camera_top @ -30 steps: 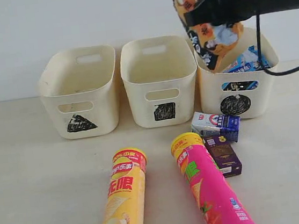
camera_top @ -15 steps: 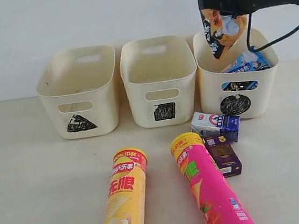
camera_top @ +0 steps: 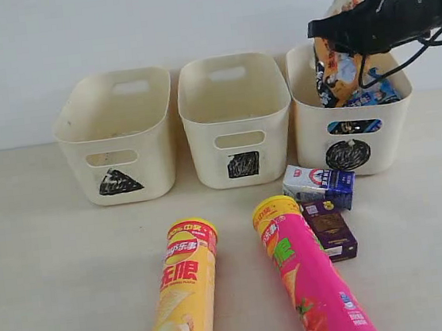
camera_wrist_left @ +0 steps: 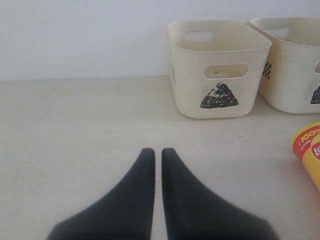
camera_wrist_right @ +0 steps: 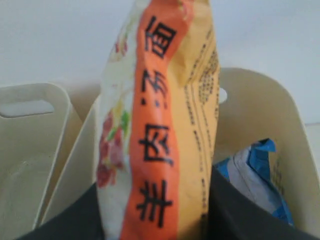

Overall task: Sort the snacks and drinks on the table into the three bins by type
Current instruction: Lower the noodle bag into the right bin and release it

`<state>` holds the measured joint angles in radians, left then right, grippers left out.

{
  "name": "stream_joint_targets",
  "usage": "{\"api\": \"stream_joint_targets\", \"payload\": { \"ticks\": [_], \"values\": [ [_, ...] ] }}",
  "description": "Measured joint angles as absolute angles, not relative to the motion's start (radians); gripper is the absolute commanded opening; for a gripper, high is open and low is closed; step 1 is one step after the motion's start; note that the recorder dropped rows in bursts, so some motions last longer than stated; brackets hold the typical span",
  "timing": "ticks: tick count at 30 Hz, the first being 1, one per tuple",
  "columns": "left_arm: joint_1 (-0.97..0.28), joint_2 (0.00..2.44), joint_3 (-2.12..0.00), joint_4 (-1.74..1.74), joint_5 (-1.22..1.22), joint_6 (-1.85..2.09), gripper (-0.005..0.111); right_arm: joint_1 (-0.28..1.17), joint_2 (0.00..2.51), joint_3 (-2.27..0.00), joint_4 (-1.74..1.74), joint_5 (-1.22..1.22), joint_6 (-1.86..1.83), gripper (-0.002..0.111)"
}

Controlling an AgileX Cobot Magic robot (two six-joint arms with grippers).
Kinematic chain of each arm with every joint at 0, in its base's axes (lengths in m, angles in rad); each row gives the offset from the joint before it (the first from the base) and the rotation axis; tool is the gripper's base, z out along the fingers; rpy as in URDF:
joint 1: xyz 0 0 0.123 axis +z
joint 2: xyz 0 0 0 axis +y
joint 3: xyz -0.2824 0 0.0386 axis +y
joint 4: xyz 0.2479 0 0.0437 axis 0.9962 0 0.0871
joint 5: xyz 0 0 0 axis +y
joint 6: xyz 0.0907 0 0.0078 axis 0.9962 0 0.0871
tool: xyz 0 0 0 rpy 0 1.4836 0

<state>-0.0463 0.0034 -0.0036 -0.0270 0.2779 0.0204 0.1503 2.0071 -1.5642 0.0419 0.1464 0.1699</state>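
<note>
My right gripper (camera_top: 341, 32) is shut on the orange packet (camera_top: 336, 68), holding it upright with its lower end inside the circle bin (camera_top: 313, 135). In the right wrist view the orange packet (camera_wrist_right: 160, 125) fills the middle between the dark fingers (camera_wrist_right: 235, 210). A blue packet (camera_top: 372, 92) lies in that bin. The triangle bin (camera_top: 116, 141) and square bin (camera_top: 236, 124) show nothing inside. On the table lie the yellow tube (camera_top: 184, 293), pink tube (camera_top: 310, 279), white-blue carton (camera_top: 319, 185) and dark purple carton (camera_top: 330, 229). My left gripper (camera_wrist_left: 156, 152) is shut, hovering low over bare table.
A pale wall runs behind the bins. A black cable (camera_top: 376, 56) hangs from the right arm over the circle bin. The yellow tube's cap (camera_wrist_left: 310, 147) shows at the edge of the left wrist view, beside the triangle bin (camera_wrist_left: 220, 65).
The right gripper has carried the orange packet rightward and down, from above the circle bin's left rim into the bin. The left gripper has not moved.
</note>
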Motion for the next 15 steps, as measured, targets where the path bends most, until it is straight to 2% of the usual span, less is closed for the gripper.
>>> {"api": "stream_joint_targets", "payload": {
  "ticks": [1,3,5,9,11,15],
  "values": [
    [-0.046,0.003,-0.004,-0.027,0.278,0.020,0.004,0.150,2.015,-1.568,0.042,0.160,0.181,0.002],
    [-0.046,0.003,-0.004,-0.027,0.278,0.020,0.004,0.149,2.029,-1.577,0.043,0.187,0.193,0.012],
    [-0.046,0.003,-0.004,-0.027,0.278,0.020,0.004,0.149,2.041,-1.582,0.046,0.206,0.195,0.030],
    [-0.046,0.003,-0.004,-0.027,0.278,0.020,0.004,0.149,2.045,-1.582,0.046,0.222,0.195,0.074],
    [-0.046,0.003,-0.004,-0.027,0.278,0.020,0.004,0.149,2.045,-1.587,0.046,0.218,0.195,0.087],
    [-0.046,0.003,-0.004,-0.027,0.278,0.020,0.004,0.149,2.045,-1.591,0.046,0.218,0.193,0.089]
  ]
}}
